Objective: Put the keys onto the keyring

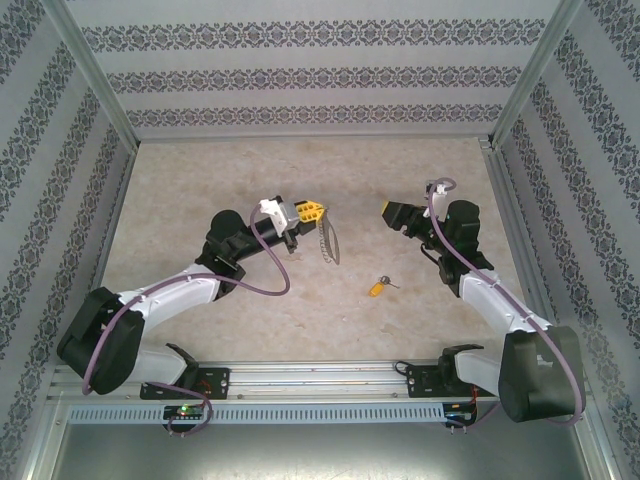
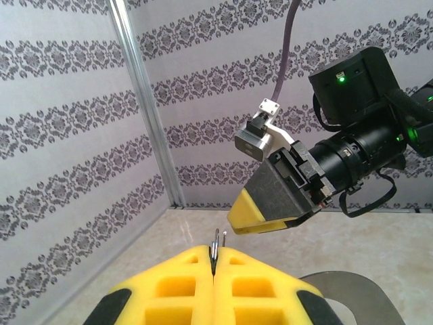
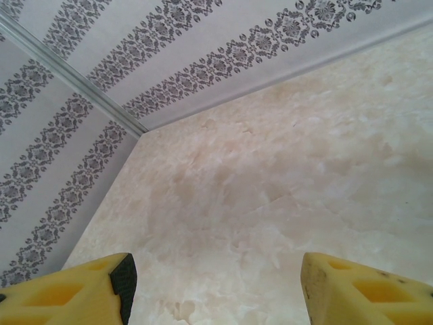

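Two pincers over the worktop, pointing at each other. Left pincer is squeezed right shut on the keyring. On its wrist cam you can see a thin metal edge pinched between the yellow fingers, and from above the dark loop hangs off the tips, tilted. Can't tell if its low end touches the worktop. Right pincer is gaping wide with nothing in it, fingers well apart and just bare marbled surface between them. Key, yellow head, lies flat on the worktop on the near side, between the two pincers, touching neither and clear of the keyring.
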`<state>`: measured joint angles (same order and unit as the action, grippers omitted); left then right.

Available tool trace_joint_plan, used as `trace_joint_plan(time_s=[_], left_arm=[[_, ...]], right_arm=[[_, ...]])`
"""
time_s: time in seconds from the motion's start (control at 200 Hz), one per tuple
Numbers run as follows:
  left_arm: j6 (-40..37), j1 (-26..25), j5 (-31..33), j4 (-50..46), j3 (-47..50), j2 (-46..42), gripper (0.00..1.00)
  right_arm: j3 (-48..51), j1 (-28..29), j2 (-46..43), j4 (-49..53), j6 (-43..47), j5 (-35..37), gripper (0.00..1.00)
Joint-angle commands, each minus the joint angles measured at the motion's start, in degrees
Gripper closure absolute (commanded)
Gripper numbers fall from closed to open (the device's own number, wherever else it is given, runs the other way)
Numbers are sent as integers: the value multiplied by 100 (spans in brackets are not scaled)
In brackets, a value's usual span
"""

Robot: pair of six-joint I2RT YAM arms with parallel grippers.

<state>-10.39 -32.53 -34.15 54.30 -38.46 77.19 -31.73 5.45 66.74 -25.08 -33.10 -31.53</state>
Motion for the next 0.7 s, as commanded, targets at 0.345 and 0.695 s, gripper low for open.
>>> trace_joint_plan(time_s=[0.345,0.695], left_arm=[[-387,-148,536,403,136,-206,100],[655,-148,1410,-119,556,-559,100]], right_arm=[[37,-20,-76,498,-38,301,35],[72,763,-109,2032,131,1224,40]])
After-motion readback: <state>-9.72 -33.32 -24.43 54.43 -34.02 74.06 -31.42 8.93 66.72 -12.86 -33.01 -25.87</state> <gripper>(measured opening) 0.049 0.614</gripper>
